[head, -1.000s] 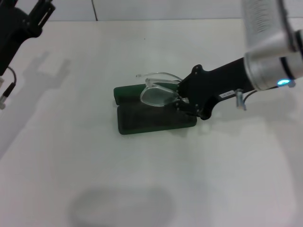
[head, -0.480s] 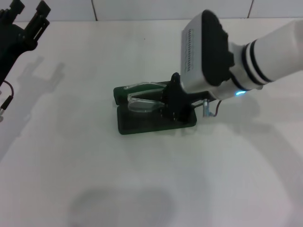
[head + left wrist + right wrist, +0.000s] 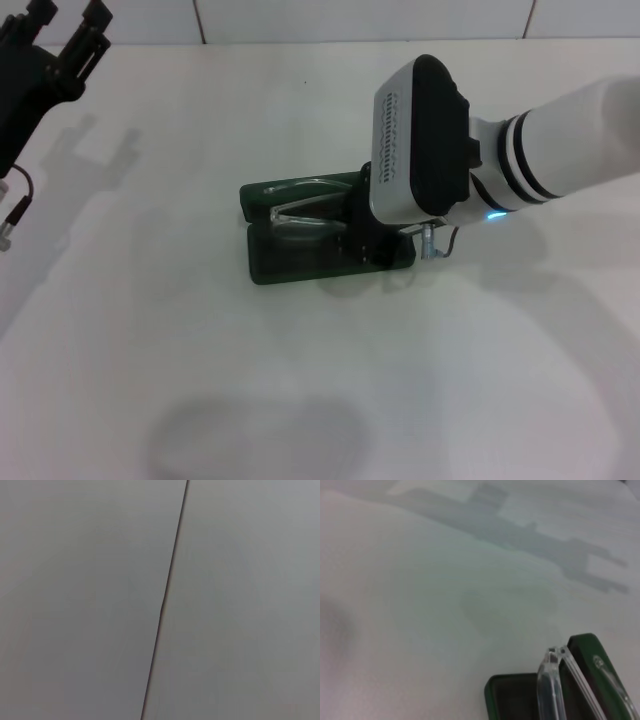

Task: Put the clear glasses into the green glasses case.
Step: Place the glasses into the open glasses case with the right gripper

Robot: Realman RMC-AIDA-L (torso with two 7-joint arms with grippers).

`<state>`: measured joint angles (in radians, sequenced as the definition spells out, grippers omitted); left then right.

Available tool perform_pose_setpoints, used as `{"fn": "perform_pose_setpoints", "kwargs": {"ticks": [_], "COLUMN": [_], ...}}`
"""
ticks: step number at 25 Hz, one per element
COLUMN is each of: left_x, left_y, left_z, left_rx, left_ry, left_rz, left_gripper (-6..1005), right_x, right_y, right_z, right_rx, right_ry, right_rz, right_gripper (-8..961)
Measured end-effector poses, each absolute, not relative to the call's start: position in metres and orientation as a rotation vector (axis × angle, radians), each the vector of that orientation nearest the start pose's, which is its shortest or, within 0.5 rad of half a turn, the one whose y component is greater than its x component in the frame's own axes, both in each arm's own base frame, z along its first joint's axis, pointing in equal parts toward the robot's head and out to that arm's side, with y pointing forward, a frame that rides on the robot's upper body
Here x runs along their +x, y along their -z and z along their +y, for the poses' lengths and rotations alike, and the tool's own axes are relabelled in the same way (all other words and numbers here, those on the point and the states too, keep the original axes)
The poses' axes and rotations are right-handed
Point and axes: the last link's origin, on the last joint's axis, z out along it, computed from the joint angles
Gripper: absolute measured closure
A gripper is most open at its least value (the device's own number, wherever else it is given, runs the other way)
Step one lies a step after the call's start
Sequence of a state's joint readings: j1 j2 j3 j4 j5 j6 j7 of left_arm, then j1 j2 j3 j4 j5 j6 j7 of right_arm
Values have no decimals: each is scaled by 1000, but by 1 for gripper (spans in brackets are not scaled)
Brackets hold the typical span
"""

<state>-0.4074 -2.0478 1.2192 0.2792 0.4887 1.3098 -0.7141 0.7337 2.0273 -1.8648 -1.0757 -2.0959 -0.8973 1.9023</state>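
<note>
The green glasses case point(image 3: 285, 264) lies open in the middle of the white table, its lid point(image 3: 262, 192) standing on the far side. The clear glasses point(image 3: 300, 213) sit low over the case's dark inside, one clear arm slanting above the lens. My right gripper point(image 3: 351, 233) reaches down at their right end, shut on them, with the white wrist housing covering most of it. The right wrist view shows a clear arm of the glasses point(image 3: 548, 682) over the case point(image 3: 507, 696) beside the green lid point(image 3: 592, 665). My left gripper point(image 3: 69, 14) is parked, open, at the far left corner.
White tabletop point(image 3: 200, 380) spreads all round the case. A tiled wall point(image 3: 360, 18) runs along the far edge. The left wrist view holds only a grey surface with a dark seam point(image 3: 165, 600).
My right gripper has swung in over the case and gone down, bringing the clear glasses from above the lid into the open case. The left arm has hardly moved.
</note>
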Motion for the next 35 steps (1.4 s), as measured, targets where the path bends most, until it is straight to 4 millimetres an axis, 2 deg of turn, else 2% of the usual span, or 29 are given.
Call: {"fn": "perform_pose_setpoints", "kwargs": {"ticks": [12, 21, 26, 31, 35], "left_x": [-292, -288, -289, -289, -289], "left_y": [-30, -29, -29, -28, -28], "left_z": [348, 351, 351, 351, 352], "left_rx": [-1752, -1759, -1760, -1759, -1759], "left_ry": [1120, 1125, 1124, 1121, 1117], "left_rz": [-532, -527, -527, -532, -537], "left_gripper": [274, 273, 273, 273, 273], "right_x": [120, 120, 119, 118, 119], "right_y": [110, 109, 109, 110, 111], "right_z": [366, 371, 367, 362, 357], "right_rx": [-2844, -2791, -2813, -2844, -2877], "right_ry": [214, 161, 149, 148, 164], "right_rz": [-298, -269, -261, -255, -252], "right_gripper": [831, 828, 695, 447, 424]}}
